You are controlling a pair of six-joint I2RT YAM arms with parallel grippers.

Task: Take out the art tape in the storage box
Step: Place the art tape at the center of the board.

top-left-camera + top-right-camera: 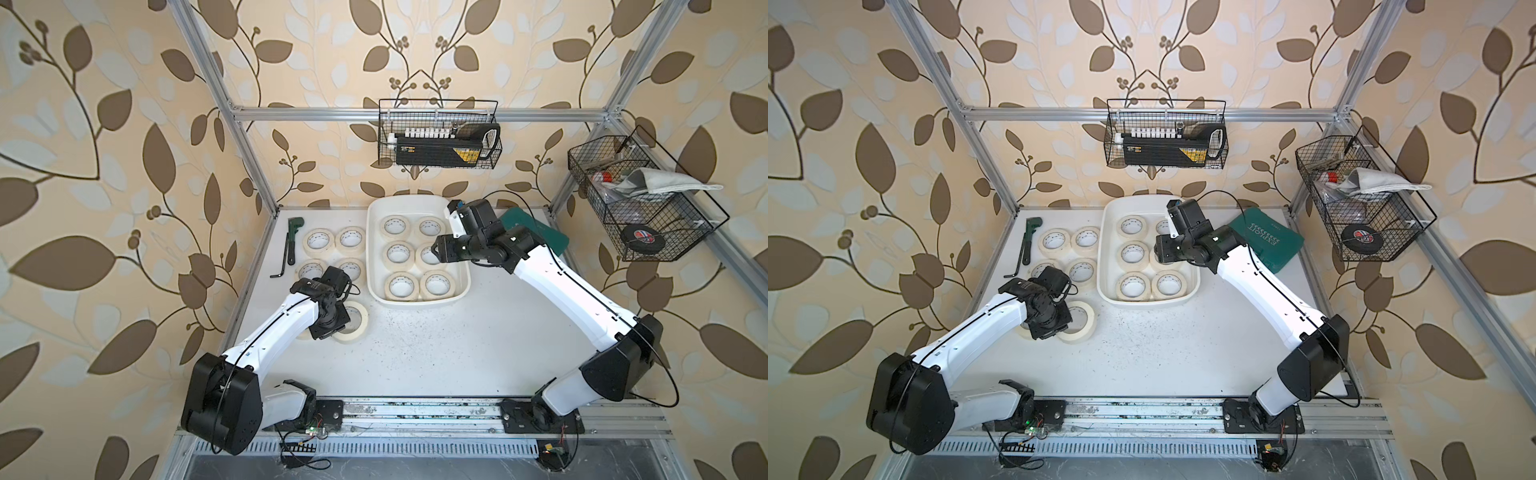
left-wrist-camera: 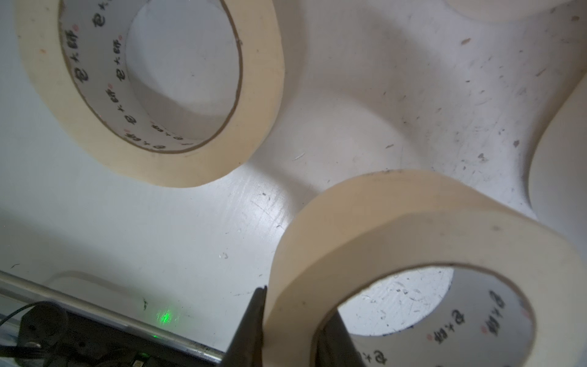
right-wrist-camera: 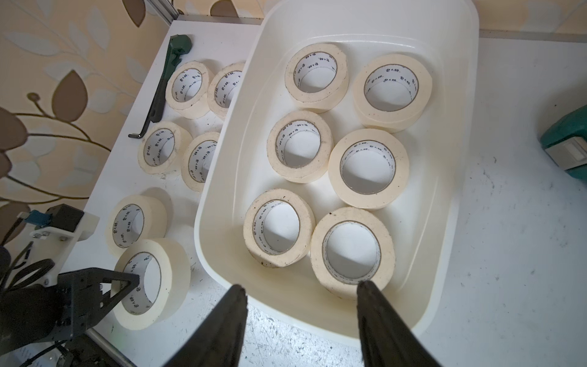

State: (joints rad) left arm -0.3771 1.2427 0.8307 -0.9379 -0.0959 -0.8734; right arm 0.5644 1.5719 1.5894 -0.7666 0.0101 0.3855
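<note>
White tabletop (image 1: 436, 353), speckled with dark marks, enclosed by aluminium rails and leaf-patterned walls. The storage box (image 1: 371, 253) stands at the back centre of the table, with six rolls of art tape (image 3: 368, 201) lying flat inside it in two columns of three. Six more rolls are out on the table to the left of the box. Four of them (image 1: 319, 254) lie flat in a square block just beside the box wall, and two sit nearer the front. One of these two (image 2: 397, 228) is pinched through its wall by the left gripper (image 2: 297, 302), jaws closed tight, one finger inside the core and one outside. Whether this roll rests on the table or is lifted cannot be told. Its neighbour (image 2: 260, 95) lies flat, apart from it. The right gripper (image 3: 301, 286) hangs above the right side of the box, jaws partly spread, holding nothing. A green pipe wrench (image 1: 296, 224) and a black hex key (image 1: 284, 259) lie left of the block. A teal case (image 1: 1266, 239) lies right of the box, behind the right arm. One wire basket (image 1: 438, 133) hangs on the back rail. Another (image 1: 648, 216), on the right, holds a black tape roll (image 1: 636, 239) and a grey cloth (image 1: 665, 183).
</note>
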